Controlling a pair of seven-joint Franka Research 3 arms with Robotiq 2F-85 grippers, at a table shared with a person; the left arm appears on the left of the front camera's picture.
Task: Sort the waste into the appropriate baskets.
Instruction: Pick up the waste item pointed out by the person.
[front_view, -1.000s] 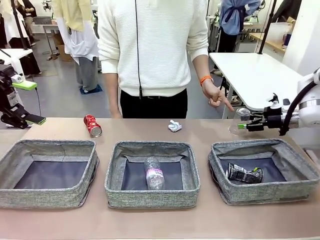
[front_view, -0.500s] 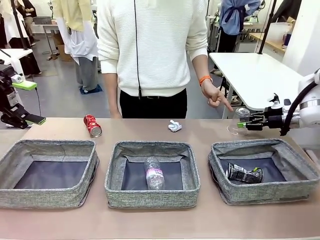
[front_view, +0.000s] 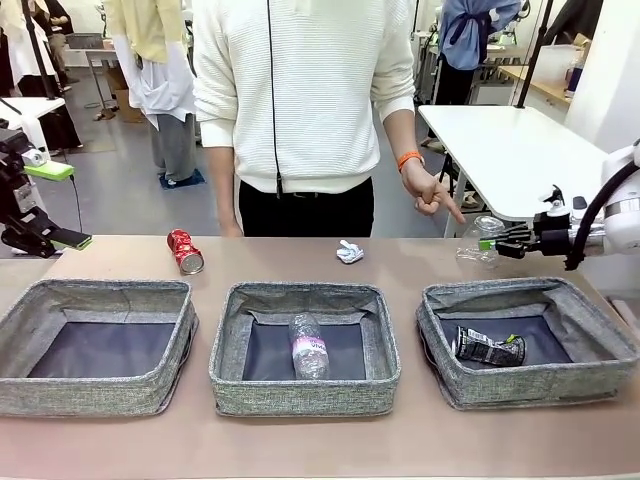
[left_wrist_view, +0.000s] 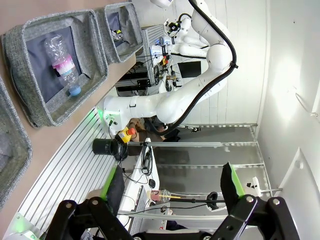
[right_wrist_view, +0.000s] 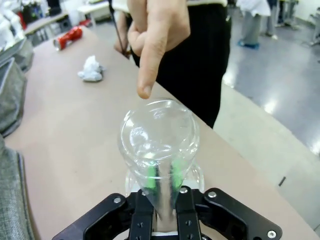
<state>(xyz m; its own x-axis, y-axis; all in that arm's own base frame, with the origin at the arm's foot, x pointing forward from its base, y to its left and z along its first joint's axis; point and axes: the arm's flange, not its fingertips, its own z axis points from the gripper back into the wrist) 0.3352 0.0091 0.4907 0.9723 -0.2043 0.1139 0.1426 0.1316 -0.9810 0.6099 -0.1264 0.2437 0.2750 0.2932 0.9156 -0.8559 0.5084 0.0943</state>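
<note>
My right gripper (front_view: 492, 243) is shut on the side of the clear plastic cup (front_view: 480, 240), which stands on the table behind the right basket (front_view: 595, 375). In the right wrist view the cup (right_wrist_view: 159, 136) sits pinched between the green pads of my right gripper (right_wrist_view: 161, 176). The crushed dark can (front_view: 488, 347) lies in the right basket. A clear bottle with a pink label (front_view: 308, 345) lies in the middle basket (front_view: 300, 395); the left basket (front_view: 90, 395) holds nothing. My left gripper (front_view: 48, 205) stands open at the far left, and its wrist view shows my left gripper (left_wrist_view: 170, 185) spread wide.
A person stands at the far side, one hand (front_view: 432, 195) pointing down near the cup, the fingertip (right_wrist_view: 149, 75) just above it. A red soda can (front_view: 185, 251) and a crumpled white paper wad (front_view: 350, 252) lie on the table behind the baskets.
My right gripper has drawn slightly right and closed on the cup. The left arm and the person's hand have barely moved.
</note>
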